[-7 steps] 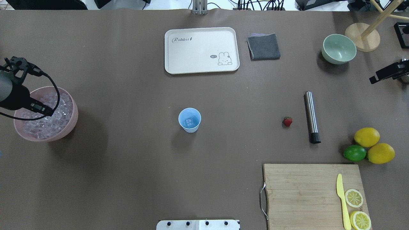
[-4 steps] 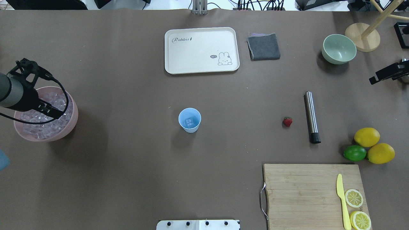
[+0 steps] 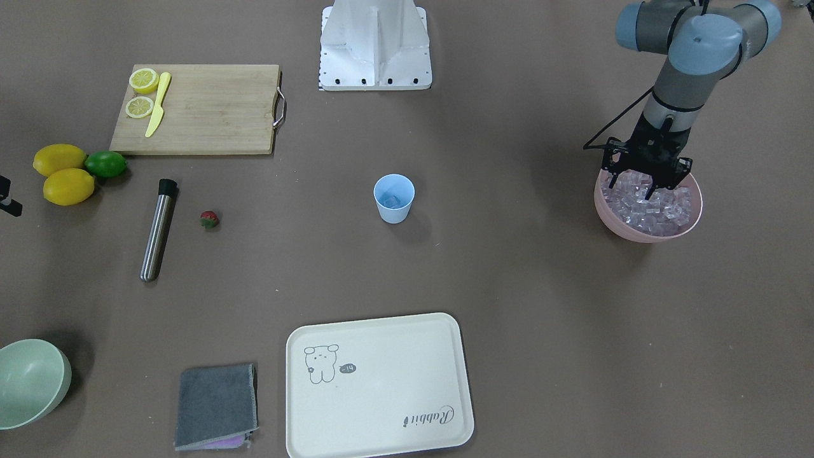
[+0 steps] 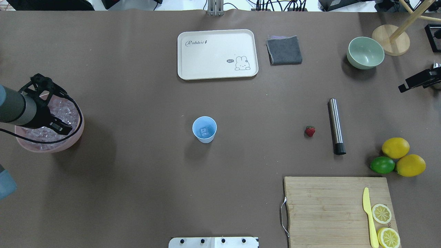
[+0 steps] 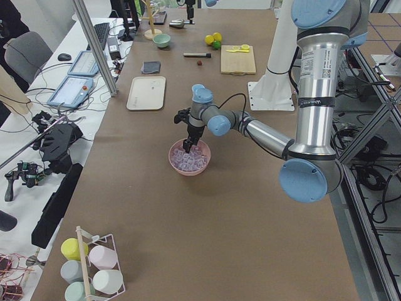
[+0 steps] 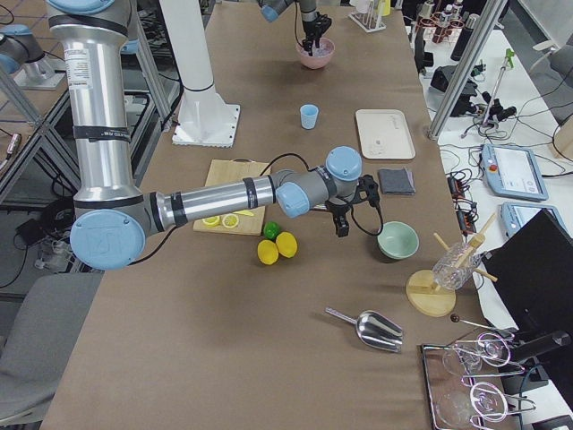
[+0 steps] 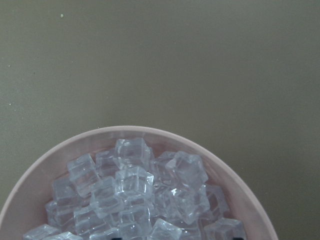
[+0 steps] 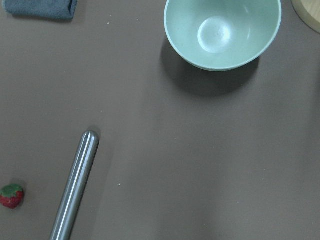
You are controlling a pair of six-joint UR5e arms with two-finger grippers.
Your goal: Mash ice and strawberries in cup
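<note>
The light blue cup (image 4: 205, 138) stands upright mid-table with one clear ice cube (image 4: 204, 131) inside; it also shows in the front view (image 3: 394, 213). More ice (image 4: 65, 110) fills the pink bowl (image 4: 77, 132) at the far left. My left gripper (image 4: 55, 106) is open, pointing down, with its fingertips (image 3: 673, 181) at the ice pile (image 3: 655, 207). The left wrist view shows the ice (image 7: 135, 185) close below. The strawberry (image 4: 310, 131) lies on the table right of the cup. My right gripper (image 4: 413, 81) hovers at the right edge, open and empty.
A steel muddler (image 4: 336, 125) lies just right of the strawberry. A cream tray (image 4: 217, 74) and grey cloth (image 4: 284, 50) are at the back. A pale green bowl (image 4: 365, 63), lemons (image 4: 395, 147), a lime (image 4: 382, 165) and a cutting board (image 4: 327, 206) are on the right.
My left gripper has come down slightly over the pink bowl and opened wider. The right arm, cup and strawberry have not moved.
</note>
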